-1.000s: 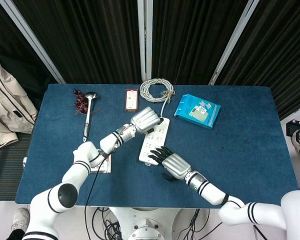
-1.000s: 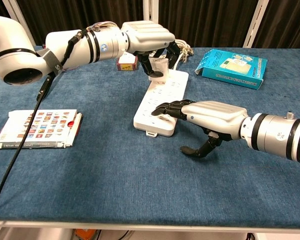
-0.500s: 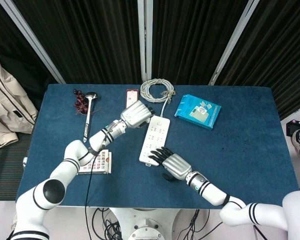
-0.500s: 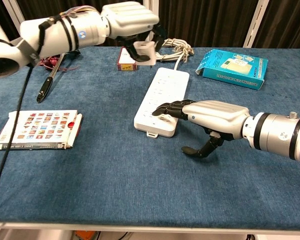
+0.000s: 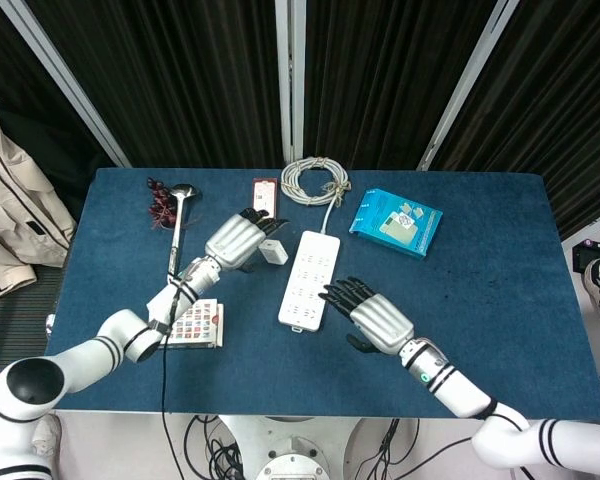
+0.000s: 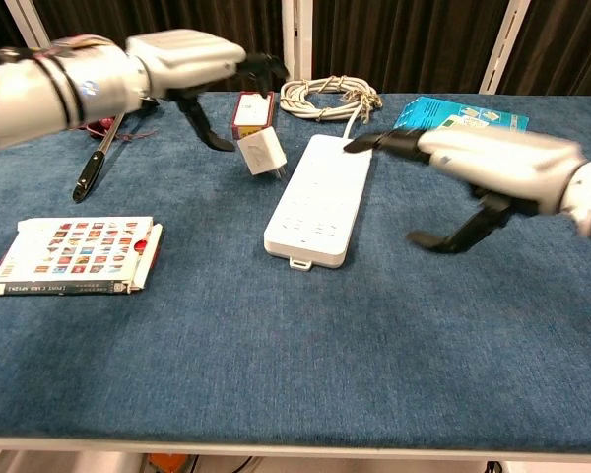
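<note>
While the left hand (image 6: 192, 61) hangs spread above a white plug (image 6: 262, 155), the right hand (image 6: 473, 158) hovers empty, fingers apart.

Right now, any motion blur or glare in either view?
Chest view: both hands smear with motion, the right hand worst, the left hand less; the white plug adapter and power strip stay sharp. Head view: crisp, even light, no glare; soft shadows under the hands.

White plug (image 6: 262, 154) & power strip (image 6: 320, 200), blue tablecloth (image 6: 276, 365), teal box (image 5: 395, 222).
</note>
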You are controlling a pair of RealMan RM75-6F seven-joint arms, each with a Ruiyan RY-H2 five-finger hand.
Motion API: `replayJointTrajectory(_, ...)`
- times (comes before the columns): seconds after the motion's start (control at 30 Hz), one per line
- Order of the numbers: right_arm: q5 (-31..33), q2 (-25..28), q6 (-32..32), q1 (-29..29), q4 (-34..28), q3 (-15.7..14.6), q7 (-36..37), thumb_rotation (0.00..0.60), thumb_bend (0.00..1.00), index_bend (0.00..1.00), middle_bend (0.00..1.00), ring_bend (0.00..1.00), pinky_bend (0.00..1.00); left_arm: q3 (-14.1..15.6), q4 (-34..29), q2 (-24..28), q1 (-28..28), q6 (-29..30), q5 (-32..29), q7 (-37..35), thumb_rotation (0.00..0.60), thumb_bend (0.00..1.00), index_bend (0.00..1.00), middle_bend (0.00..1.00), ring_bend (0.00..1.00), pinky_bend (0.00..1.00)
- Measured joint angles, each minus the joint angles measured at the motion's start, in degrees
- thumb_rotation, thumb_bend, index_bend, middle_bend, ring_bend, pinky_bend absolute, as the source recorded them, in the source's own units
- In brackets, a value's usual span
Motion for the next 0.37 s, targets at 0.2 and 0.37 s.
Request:
replayJointTrajectory(0.2, -1.76, 9.72, 8.92, -5.89, -5.07, -1.33, -1.70, 0.600, 0.31, 0.00, 0.05, 0.00, 0.00, -1.17, -14.04, 11.16, 11.65, 10.04, -5.16, 4.08, 0.600, 0.14, 0.10, 0.21, 0.12, 0.16)
replayJointTrajectory(0.37, -2.67, 16.14, 17.77, -12.95, -6.45, -3.04, -0.30, 0.600, 0.31, 0.00, 0.05, 0.00, 0.00, -0.13, -21.55, 18.71, 23.19, 19.05, -9.33, 6.55, 0.600, 0.13, 0.10, 0.18, 0.06, 0.04)
